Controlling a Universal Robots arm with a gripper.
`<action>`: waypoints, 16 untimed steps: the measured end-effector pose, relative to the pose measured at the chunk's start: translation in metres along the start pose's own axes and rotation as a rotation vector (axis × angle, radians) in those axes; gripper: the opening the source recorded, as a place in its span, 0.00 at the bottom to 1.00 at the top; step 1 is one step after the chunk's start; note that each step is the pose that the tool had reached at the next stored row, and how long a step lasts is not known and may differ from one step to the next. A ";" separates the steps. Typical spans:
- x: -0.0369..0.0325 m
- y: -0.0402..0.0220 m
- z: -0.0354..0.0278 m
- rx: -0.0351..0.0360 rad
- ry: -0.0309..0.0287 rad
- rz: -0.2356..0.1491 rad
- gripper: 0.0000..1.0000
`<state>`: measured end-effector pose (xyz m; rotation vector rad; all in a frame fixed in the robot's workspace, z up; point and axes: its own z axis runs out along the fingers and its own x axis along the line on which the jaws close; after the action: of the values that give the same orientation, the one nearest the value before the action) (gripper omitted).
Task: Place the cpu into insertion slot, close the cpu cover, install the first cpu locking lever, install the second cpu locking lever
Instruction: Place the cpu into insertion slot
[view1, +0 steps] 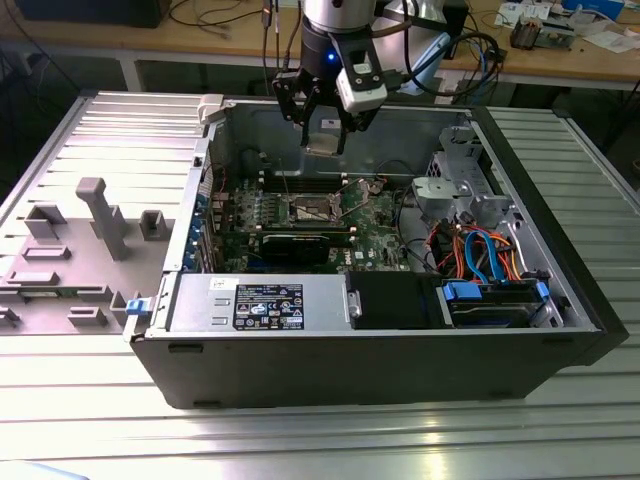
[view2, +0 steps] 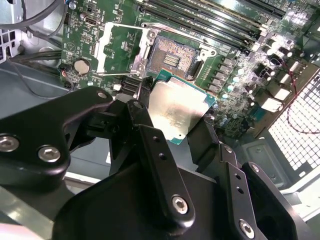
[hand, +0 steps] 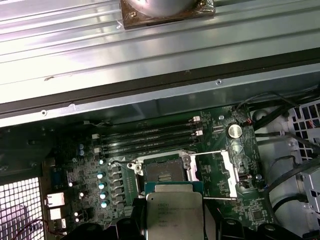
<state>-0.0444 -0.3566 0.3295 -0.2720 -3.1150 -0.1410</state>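
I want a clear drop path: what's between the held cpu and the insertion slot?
Nothing: in the second wrist view the stretch from cpu to the insertion slot is bare.

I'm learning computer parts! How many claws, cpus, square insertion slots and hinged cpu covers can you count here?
claw: 1
cpu, held in the claw: 1
insertion slot, nothing in it: 1
cpu cover, swung open: 1
Total: 4

arm (view1: 330, 20): silver and black, blue light | end effector (view1: 325, 138): black linked fingers (view2: 157, 155), silver screws (view2: 181, 204) | white wrist block (view1: 362, 88)
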 end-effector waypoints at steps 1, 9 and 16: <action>0.0000 0.0000 0.0000 0.0000 -0.0003 0.003 0.55; 0.0000 0.0000 0.0002 -0.0001 -0.0026 0.028 0.55; 0.0000 0.0000 0.0004 -0.0001 -0.0042 0.045 0.55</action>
<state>-0.0443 -0.3565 0.3292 -0.3433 -3.1102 -0.1402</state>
